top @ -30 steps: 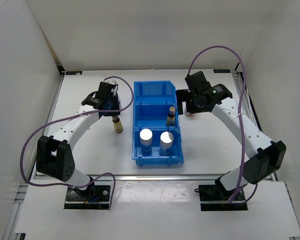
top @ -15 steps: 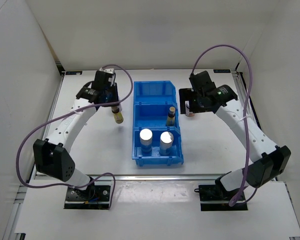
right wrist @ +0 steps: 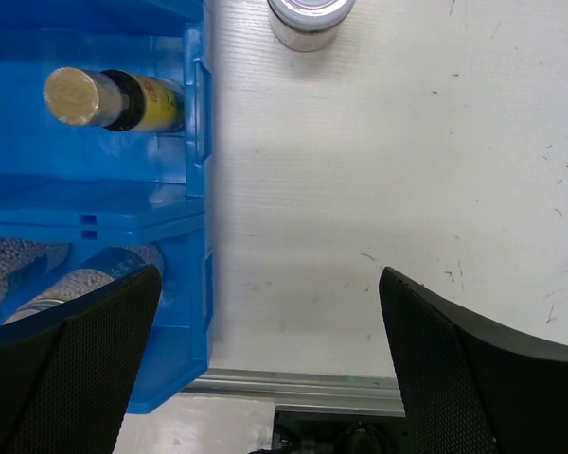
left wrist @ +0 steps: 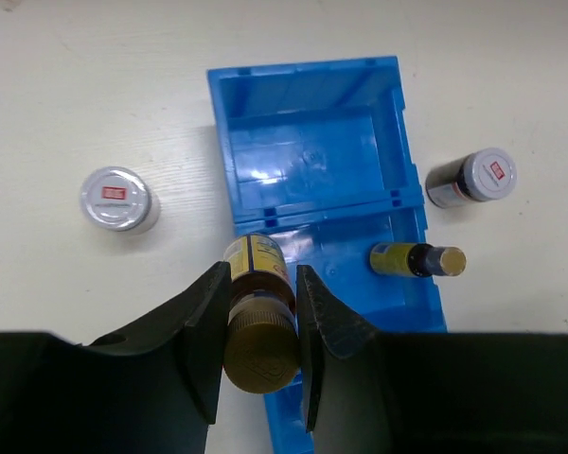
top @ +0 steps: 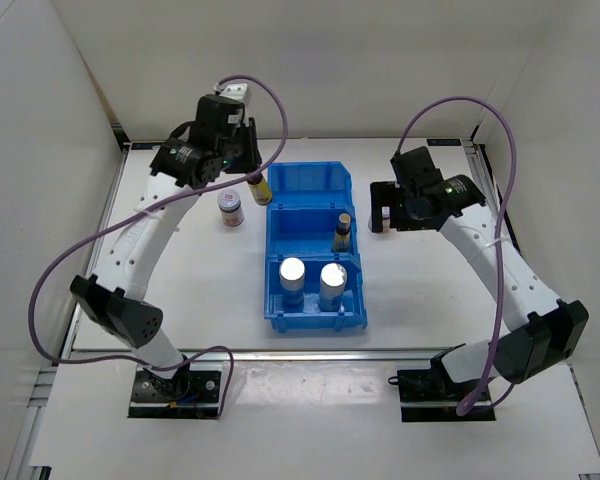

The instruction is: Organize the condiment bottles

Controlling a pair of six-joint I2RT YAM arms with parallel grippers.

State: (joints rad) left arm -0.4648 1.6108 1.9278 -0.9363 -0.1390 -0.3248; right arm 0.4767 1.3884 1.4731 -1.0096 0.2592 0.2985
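- Top view: amber bottle (top: 259, 187) is clamped in left gripper (top: 252, 176), hung by blue bin (top: 315, 170)'s 11 o'clock corner. It should be moved over the middle compartment, then lowered upright beside second amber bottle (top: 342, 230).
- Left wrist: jaws are seen closed on its neck; second amber bottle lies at 3 o'clock.
- Right wrist: right gripper (right wrist: 270, 350) is spread, empty; white-lidded jar (right wrist: 308, 19) at 12 o'clock, well apart.
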